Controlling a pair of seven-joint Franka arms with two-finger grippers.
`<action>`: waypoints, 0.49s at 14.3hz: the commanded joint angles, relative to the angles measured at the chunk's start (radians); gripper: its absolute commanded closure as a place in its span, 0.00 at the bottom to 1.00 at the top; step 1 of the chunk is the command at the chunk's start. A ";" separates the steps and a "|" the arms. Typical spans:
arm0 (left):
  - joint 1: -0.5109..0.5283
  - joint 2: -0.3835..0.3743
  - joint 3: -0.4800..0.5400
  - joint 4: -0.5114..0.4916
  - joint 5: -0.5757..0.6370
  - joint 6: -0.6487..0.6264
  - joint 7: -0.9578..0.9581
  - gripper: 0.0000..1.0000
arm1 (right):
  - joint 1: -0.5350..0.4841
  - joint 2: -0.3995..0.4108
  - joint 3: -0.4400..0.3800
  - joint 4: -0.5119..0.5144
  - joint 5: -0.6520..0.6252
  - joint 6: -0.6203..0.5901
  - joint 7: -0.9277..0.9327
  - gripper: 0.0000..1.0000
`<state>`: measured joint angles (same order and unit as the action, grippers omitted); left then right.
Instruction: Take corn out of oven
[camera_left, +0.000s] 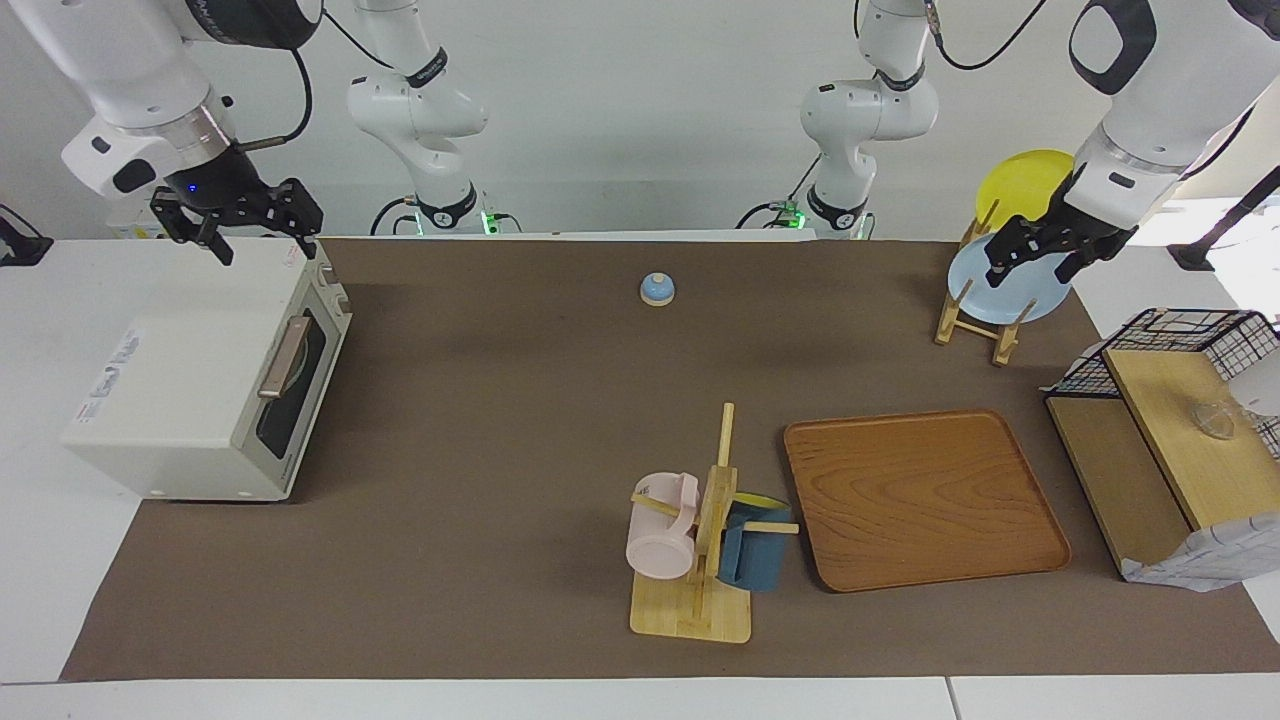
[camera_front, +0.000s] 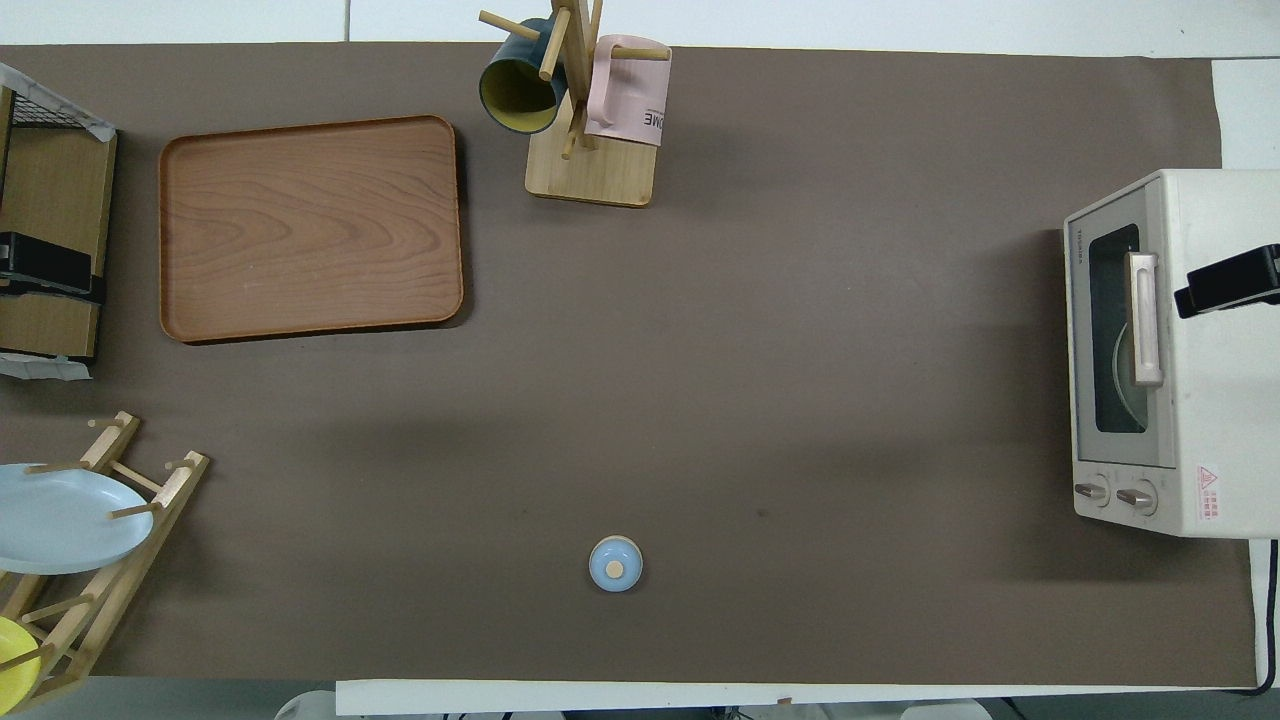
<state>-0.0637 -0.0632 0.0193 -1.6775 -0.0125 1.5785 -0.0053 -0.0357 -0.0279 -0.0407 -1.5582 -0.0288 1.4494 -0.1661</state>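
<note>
The oven (camera_left: 215, 385) door is sitting shut below the right claw (camera_left: 262, 235), which is hanging with fingers spread. No corn is showing. The left claw (camera_left: 1035, 262), fingers also spread, is waiting over the wooden shelf (camera_left: 975, 320).

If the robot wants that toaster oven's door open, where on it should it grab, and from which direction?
Probably the tan bar handle across the top of the oven's shut dark glass door. It stands proud of the glass, leaving room for fingers around it. The door faces the table's middle, so coming from above and in front seems best. The right gripper hangs over the oven.
</note>
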 joint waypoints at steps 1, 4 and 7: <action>0.012 -0.007 -0.004 -0.002 -0.009 -0.009 0.015 0.00 | 0.000 0.006 -0.007 0.006 0.003 -0.015 0.011 0.00; 0.013 -0.007 -0.004 -0.004 -0.009 -0.009 0.015 0.00 | -0.004 0.003 -0.008 0.000 0.001 -0.015 0.013 0.00; 0.012 -0.007 -0.004 -0.004 -0.009 -0.009 0.015 0.00 | -0.038 -0.006 -0.011 -0.019 0.003 -0.018 0.002 0.00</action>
<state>-0.0618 -0.0632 0.0193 -1.6775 -0.0125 1.5785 -0.0053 -0.0524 -0.0266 -0.0507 -1.5639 -0.0288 1.4422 -0.1657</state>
